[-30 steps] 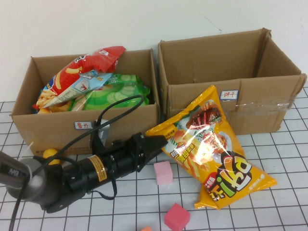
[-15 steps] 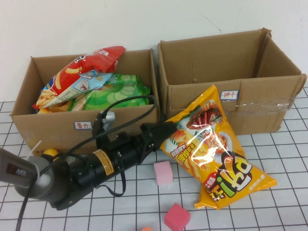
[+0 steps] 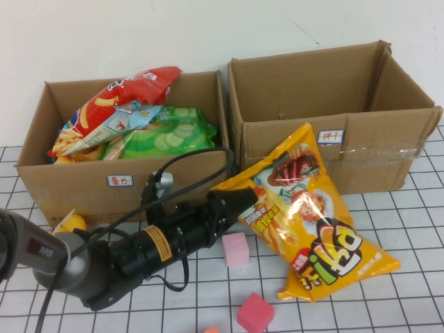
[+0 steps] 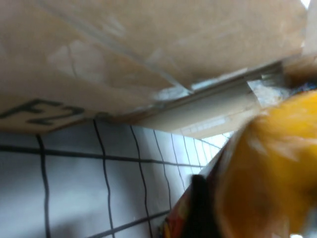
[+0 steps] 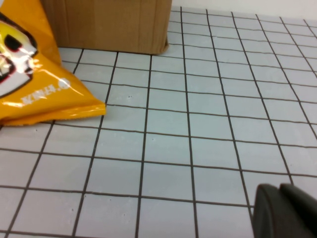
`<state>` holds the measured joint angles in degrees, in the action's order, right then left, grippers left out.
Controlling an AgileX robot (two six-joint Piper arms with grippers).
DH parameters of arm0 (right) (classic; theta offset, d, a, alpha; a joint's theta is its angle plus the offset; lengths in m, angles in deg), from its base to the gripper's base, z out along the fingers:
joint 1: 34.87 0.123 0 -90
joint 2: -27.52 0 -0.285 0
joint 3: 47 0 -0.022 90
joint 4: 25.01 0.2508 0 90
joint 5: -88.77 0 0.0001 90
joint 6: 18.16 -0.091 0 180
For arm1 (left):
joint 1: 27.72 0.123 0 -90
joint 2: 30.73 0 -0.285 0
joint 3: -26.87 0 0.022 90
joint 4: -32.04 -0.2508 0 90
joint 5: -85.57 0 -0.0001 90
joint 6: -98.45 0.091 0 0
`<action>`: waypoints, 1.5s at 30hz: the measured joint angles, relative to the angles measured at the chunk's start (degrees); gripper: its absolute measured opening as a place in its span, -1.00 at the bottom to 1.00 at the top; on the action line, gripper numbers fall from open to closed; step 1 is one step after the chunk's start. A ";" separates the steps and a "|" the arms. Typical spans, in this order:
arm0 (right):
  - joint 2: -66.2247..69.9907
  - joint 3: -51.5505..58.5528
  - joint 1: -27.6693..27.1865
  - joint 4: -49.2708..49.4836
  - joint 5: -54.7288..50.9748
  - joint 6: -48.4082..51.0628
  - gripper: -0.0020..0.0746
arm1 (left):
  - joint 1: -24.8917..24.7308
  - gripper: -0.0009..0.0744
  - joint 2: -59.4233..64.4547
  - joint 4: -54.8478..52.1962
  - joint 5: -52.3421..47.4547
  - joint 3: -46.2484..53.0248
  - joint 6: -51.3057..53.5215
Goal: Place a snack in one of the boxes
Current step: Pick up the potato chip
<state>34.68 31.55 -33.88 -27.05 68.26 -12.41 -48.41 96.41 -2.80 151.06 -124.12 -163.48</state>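
Observation:
An orange snack bag point(image 3: 312, 215) lies on the gridded table, leaning against the front of the right cardboard box point(image 3: 374, 152), which looks empty. My left gripper point(image 3: 244, 198) reaches in low from the left and is closing on the bag's left edge. In the left wrist view the bag point(image 4: 267, 163) fills the space by one dark finger point(image 4: 198, 208). The left box point(image 3: 83, 184) holds a red chip bag point(image 3: 118, 104) and a green bag point(image 3: 166, 135). My right gripper point(image 5: 285, 210) is shut and empty above bare table, to the right of the bag's corner point(image 5: 29, 89).
Two pink foam cubes point(image 3: 235, 248) point(image 3: 254, 312) lie in front of the bag. A yellow object point(image 3: 69, 222) sits by the left box behind my left arm. The left arm's cable point(image 3: 194, 156) loops up in front of the left box.
My left gripper has moved right, a little further over the bag's left edge. The bag has shifted slightly. The boxes have not moved.

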 joint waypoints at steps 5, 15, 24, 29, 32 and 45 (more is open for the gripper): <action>0.00 0.00 0.00 0.00 0.00 0.00 -0.95 | 0.00 -0.54 0.00 0.84 0.00 0.00 -0.72; 0.00 0.00 0.00 0.00 0.00 0.00 -0.95 | 0.00 -0.96 0.00 -5.90 0.09 -0.09 -7.62; 0.00 0.00 0.00 0.00 0.00 0.00 -0.95 | 0.00 -0.83 0.00 -5.33 0.09 -0.12 -7.75; 0.00 0.00 0.00 0.00 0.00 0.00 -0.95 | -0.10 0.07 0.00 -4.03 0.09 -0.12 -6.73; 0.00 0.00 0.00 0.00 0.00 0.00 -0.95 | -0.19 0.57 0.00 -3.67 0.09 -0.12 -6.20; 0.00 0.00 0.00 0.00 0.00 0.00 -0.95 | -2.75 0.74 0.00 2.03 0.09 -0.22 -2.27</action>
<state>34.68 31.55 -33.88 -27.05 68.26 -12.41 -51.16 96.41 -0.76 151.15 -124.33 -165.74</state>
